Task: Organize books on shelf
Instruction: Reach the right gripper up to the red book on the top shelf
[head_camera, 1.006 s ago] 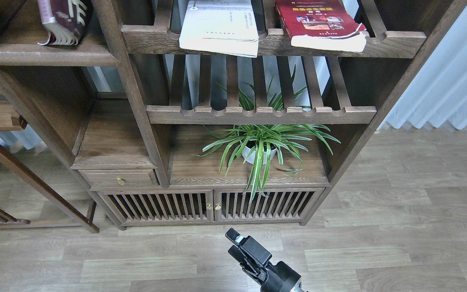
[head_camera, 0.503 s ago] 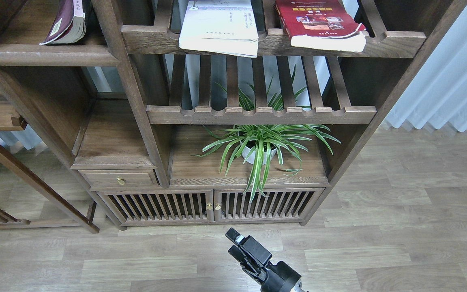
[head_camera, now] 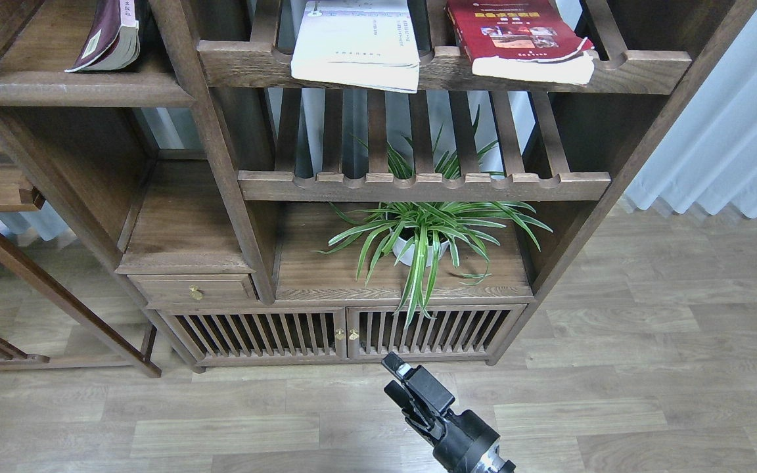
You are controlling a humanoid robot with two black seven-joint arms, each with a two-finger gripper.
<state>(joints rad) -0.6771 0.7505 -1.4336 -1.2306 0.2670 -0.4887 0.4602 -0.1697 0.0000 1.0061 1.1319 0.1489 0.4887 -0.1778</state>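
Pale wood-plank flooring runs up to a tall dark bookcase. Low over it hangs the right gripper, fingers too dark to tell apart. Well above: white book and red book on the slatted shelf, maroon book on the solid shelf at left.

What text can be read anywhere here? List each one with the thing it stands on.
No text here can be read for certain.
Maroon book: pale characters at the top of the spine and a small yellowish label lower down, both too small to read.
White book: lines of small print on the cover, blurred.
Red book: yellow band with print above small photos, too small to read.
Bookcase, plant pot, my hand: no writing visible.
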